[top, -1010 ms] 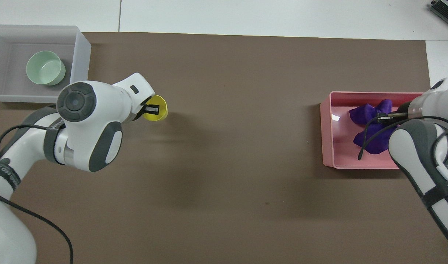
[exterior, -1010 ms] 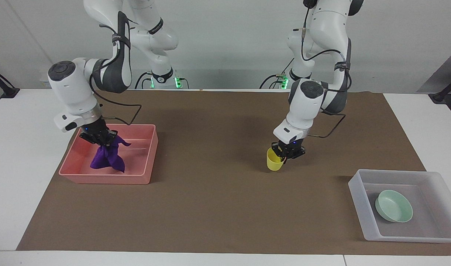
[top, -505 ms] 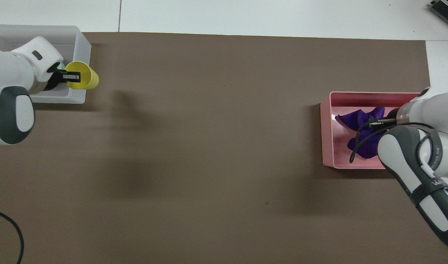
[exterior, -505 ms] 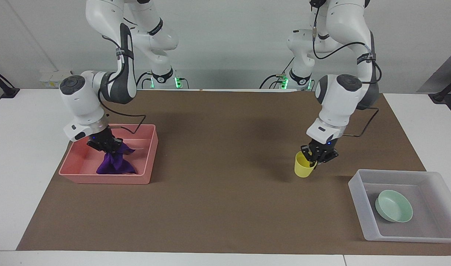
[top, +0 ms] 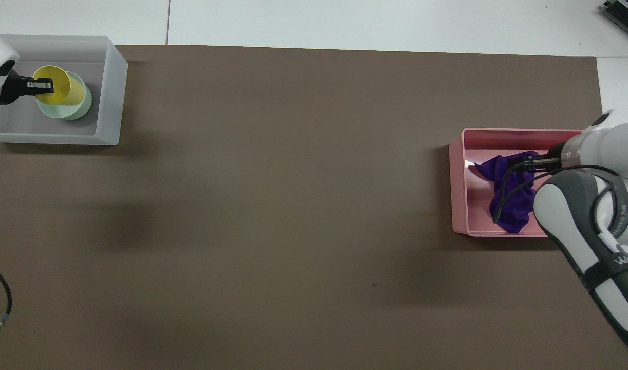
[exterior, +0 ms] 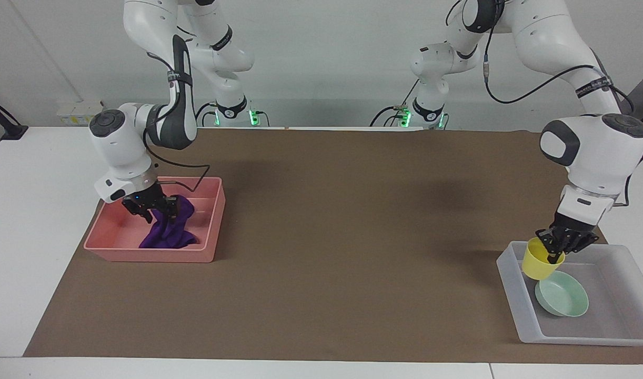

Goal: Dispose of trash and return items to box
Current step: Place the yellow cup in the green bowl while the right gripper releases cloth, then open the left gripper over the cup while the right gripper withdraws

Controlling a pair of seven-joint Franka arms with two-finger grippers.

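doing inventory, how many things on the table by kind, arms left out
trays: 2, pink tray and translucent box
cups: 1, yellow cup
bowls: 1, mint-green bowl
rags: 1, purple rag
total: 5

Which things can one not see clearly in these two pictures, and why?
1. Whether the yellow cup, held by the left gripper over the box, touches the green bowl: both views, cup overlaps bowl.
2. Part of the purple rag in the pink tray: overhead view, right gripper and cable cover it.
3. Most of the left arm: overhead view, cut by the edge.
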